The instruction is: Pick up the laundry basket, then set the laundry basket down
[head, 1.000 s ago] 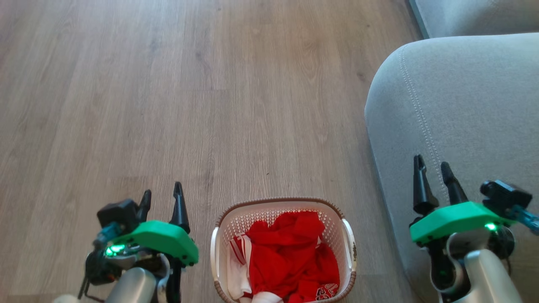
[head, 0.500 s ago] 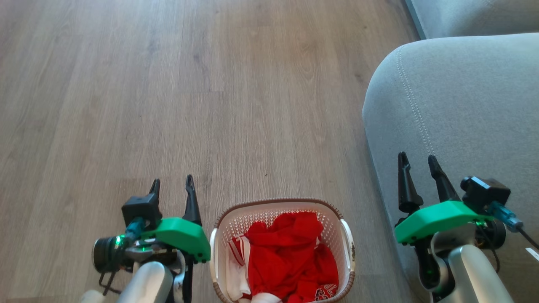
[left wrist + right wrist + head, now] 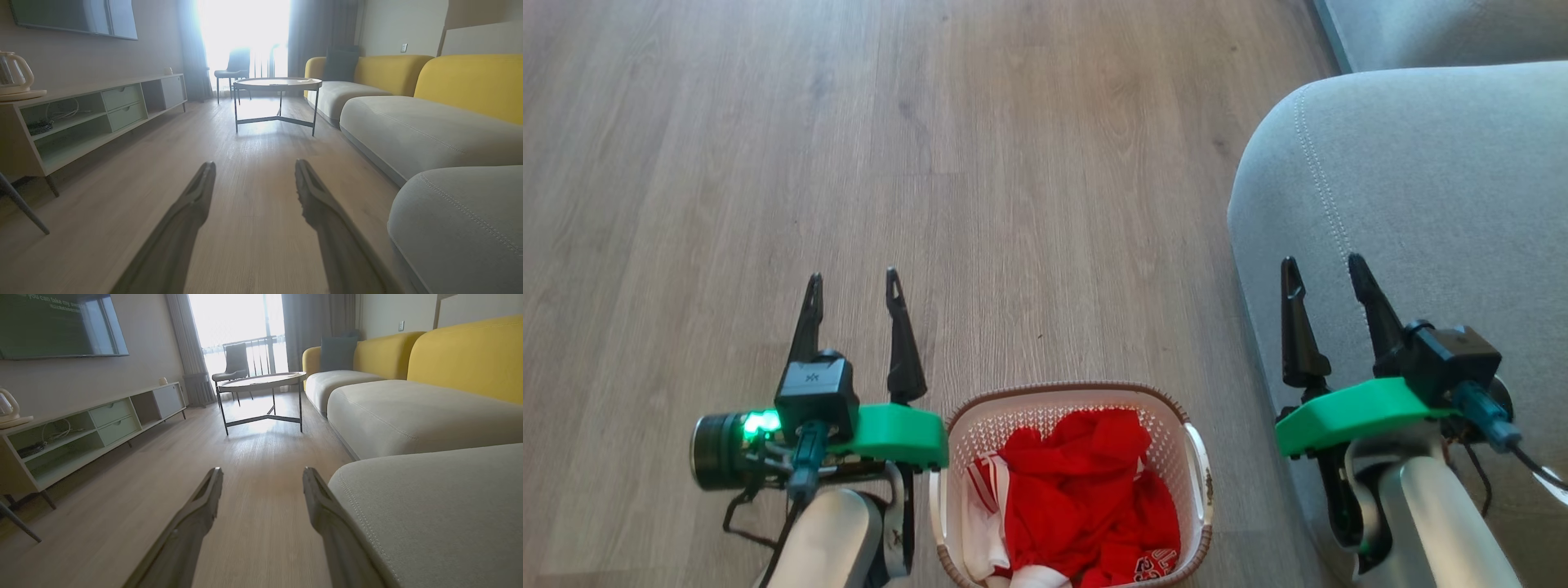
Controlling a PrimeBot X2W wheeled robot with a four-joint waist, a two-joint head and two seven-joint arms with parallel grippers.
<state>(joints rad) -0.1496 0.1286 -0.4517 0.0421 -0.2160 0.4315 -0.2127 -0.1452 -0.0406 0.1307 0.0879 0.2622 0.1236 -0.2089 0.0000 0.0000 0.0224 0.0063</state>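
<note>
Sitting on wood floor [image 3: 931,204]: laundry basket [image 3: 996,425]; grey sofa [image 3: 1421,204] near, right.

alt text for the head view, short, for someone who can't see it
A cream laundry basket heaped with red clothes sits on a wood floor at the bottom centre, untouched. The left tool and right tool, both open, flank it, the right one seen against a grey sofa.

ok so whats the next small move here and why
Probably bring both arms in toward the side handles of the laundry basket: the left gripper and right gripper are open, empty, and aimed past it across the floor.
</note>
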